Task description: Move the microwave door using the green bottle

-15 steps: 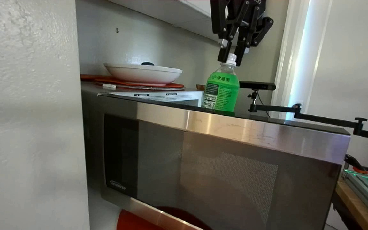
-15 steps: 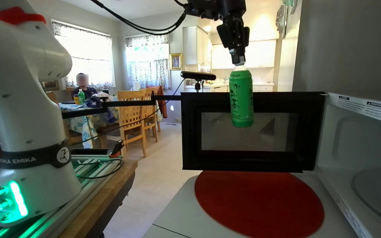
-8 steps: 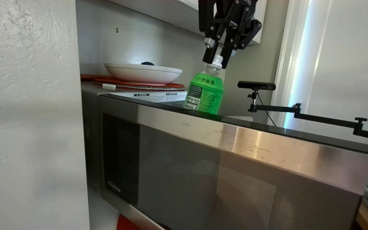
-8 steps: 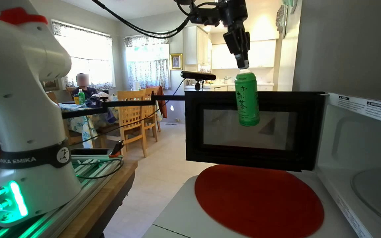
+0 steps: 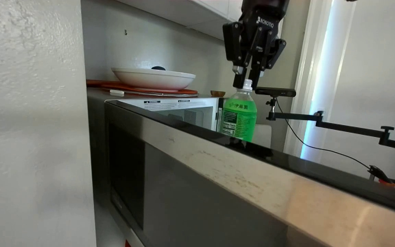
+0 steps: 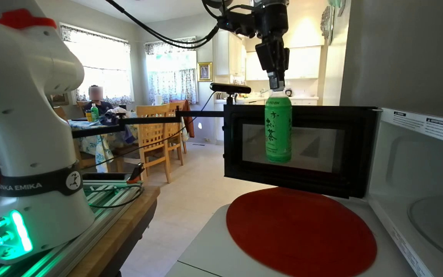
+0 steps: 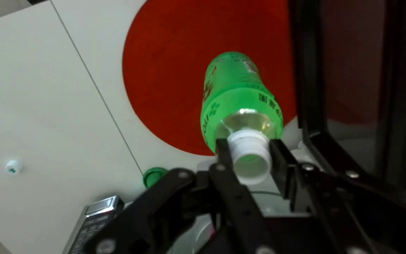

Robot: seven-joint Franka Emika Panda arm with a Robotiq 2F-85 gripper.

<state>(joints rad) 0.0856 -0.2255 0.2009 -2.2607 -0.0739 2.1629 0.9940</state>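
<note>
Beside the microwave door (image 6: 310, 151), inner side: my pincer (image 7: 249, 151) holds the green bottle (image 6: 278, 130) by its neck, bottle hanging near upright below; contact with door uncertain.

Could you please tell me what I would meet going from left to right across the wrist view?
Small white round item, keypad panel, round green item, green bottle, microwave door.

The Panda arm (image 6: 29, 104) is white — black EMIKA band (image 6: 39, 183), glowing green strip (image 6: 21, 231) — its hand (image 5: 246, 81) black, lettered ROBOTIQ.
</note>
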